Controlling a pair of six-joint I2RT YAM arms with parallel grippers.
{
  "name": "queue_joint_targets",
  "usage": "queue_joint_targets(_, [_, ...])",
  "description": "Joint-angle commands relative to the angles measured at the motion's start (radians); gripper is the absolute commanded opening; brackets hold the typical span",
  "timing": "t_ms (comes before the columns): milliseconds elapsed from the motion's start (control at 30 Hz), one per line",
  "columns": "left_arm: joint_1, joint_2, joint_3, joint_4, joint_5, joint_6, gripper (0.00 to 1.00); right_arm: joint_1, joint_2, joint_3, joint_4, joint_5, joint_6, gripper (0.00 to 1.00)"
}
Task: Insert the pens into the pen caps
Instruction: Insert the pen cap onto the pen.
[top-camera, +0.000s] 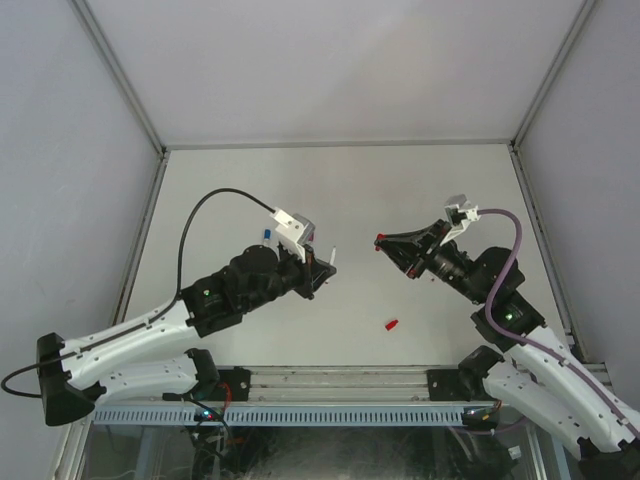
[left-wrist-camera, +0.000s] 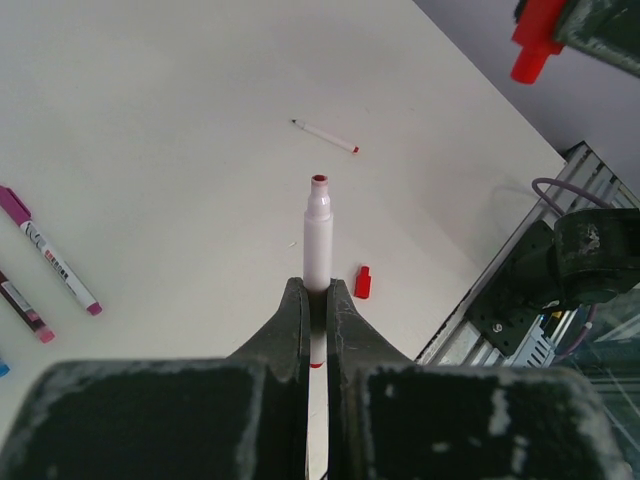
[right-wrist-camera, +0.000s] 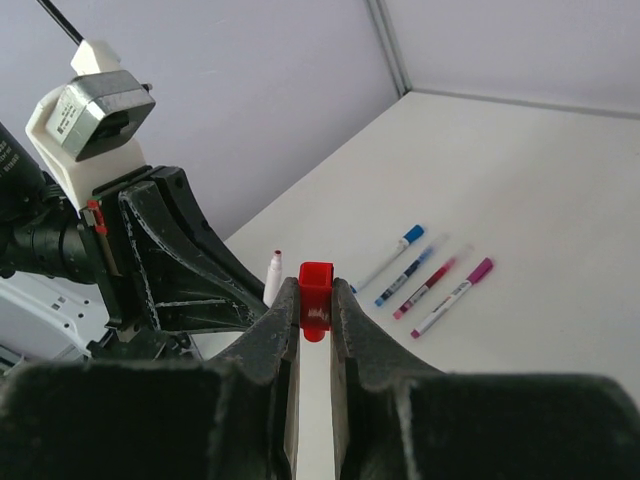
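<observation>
My left gripper (left-wrist-camera: 318, 292) (top-camera: 326, 266) is shut on an uncapped pen (left-wrist-camera: 318, 232), a white barrel whose red tip points away from the fingers. My right gripper (right-wrist-camera: 316, 292) (top-camera: 384, 241) is shut on a red pen cap (right-wrist-camera: 316, 290), narrow end pointing down. The same cap (left-wrist-camera: 534, 44) shows at the top right of the left wrist view. Both are held above the table, with a gap between. The pen's tip (right-wrist-camera: 272, 274) appears just left of the cap. A second red cap (top-camera: 392, 324) (left-wrist-camera: 363, 282) lies on the table.
Several capped pens, blue (right-wrist-camera: 388, 260) to magenta (right-wrist-camera: 452, 296), lie side by side behind the left arm, and the magenta one (left-wrist-camera: 55, 262) also shows in the left wrist view. A thin white stick with a red end (left-wrist-camera: 325, 136) lies farther out. A metal rail (top-camera: 330, 382) runs along the near edge.
</observation>
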Motion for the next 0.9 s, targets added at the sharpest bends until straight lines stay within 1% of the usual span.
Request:
queue_joint_targets(0, [-0.006,-0.032,0.014,0.064,-0.003,0.014,0.0,0.029,0.038,0.01,0.144,-0.045,0.026,0.0])
queue_joint_targets(333, [-0.01,-0.057,-0.013,0.103,0.035,0.026,0.0,0.092,0.11,0.01,0.306,-0.012,0.051,0.0])
queue_joint_targets(533, [-0.01,-0.066,-0.019,0.117,0.056,0.035,0.0,0.101,0.154,0.01,0.412,-0.056,0.112,0.0])
queue_joint_targets(867, [-0.014,-0.062,-0.015,0.129,0.09,0.046,0.0,0.139,0.211,0.01,0.459,-0.023,0.189,0.0])
